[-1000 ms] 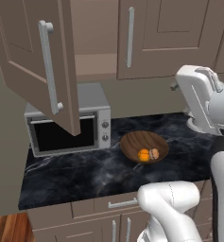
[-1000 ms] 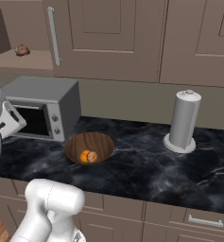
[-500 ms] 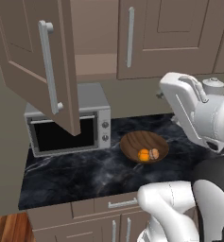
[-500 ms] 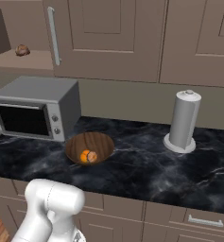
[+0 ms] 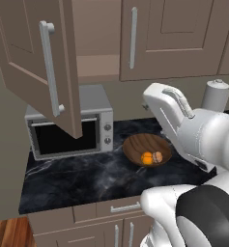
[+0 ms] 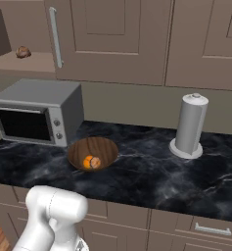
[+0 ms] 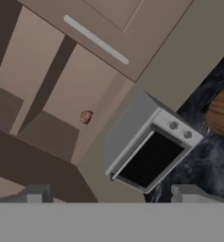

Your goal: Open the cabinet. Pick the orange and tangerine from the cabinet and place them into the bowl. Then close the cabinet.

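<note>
The cabinet (image 5: 150, 34) has its left door (image 5: 36, 67) swung out wide, while the right door (image 6: 107, 34) is closed, its bar handle (image 6: 55, 37) upright. The wooden bowl (image 5: 147, 147) sits on the counter right of the microwave. Two round fruits lie together in it, a bright orange one (image 5: 146, 158) and a duller one (image 5: 157, 157); I cannot tell which is the orange and which the tangerine. In the hand view my gripper (image 7: 113, 194) is open and empty, pointing at the open cabinet shelf (image 7: 47, 127) from a distance.
A small brown lump (image 6: 23, 51) lies on the cabinet shelf. The silver microwave (image 6: 36, 112) stands under the cabinet. A grey upright cylinder (image 6: 191, 125) stands on the dark marble counter (image 6: 147, 171) to the right. Low drawers (image 5: 121, 208) run below.
My arm has swung left and down across the left base view and has left the right base view's left edge. The fruits, bowl and doors have not moved.
</note>
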{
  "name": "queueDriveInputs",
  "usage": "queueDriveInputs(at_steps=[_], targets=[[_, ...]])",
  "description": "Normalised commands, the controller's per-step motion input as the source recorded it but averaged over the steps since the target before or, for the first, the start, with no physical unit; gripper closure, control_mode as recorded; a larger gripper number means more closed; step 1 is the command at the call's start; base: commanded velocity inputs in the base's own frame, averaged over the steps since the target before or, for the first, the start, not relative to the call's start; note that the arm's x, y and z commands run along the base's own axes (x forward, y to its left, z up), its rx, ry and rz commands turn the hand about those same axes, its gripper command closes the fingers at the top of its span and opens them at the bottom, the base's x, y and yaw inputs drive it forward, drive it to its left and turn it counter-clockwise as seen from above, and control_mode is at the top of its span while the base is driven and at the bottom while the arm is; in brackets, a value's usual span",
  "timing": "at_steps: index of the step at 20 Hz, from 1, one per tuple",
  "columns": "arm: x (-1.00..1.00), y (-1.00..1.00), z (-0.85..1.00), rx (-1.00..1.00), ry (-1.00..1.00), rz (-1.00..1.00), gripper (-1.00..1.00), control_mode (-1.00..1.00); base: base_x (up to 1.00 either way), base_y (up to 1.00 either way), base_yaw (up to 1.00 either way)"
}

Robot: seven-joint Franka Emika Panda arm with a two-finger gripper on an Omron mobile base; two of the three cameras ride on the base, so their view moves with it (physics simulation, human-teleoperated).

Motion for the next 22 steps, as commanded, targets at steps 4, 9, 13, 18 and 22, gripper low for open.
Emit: queueDriveInputs(at_steps=[4, 9, 13, 18, 22], targets=[[-0.25, 0.37, 0.0, 0.0, 0.0, -0.03, -1.0, -1.0, 0.0, 0.0, 0.0], [-0.25, 0.38, 0.0, 0.0, 0.0, -0.03, -1.0, -1.0, 0.0, 0.0, 0.0], [-0.16, 0.42, 0.0, 0.0, 0.0, -0.03, -1.0, -1.0, 0.0, 0.0, 0.0], [-0.03, 0.43, 0.0, 0.0, 0.0, -0.04, -1.0, -1.0, 0.0, 0.0, 0.0], [0.01, 0.47, -0.05, 0.0, 0.0, -0.07, -1.0, -1.0, 0.0, 0.0, 0.0]])
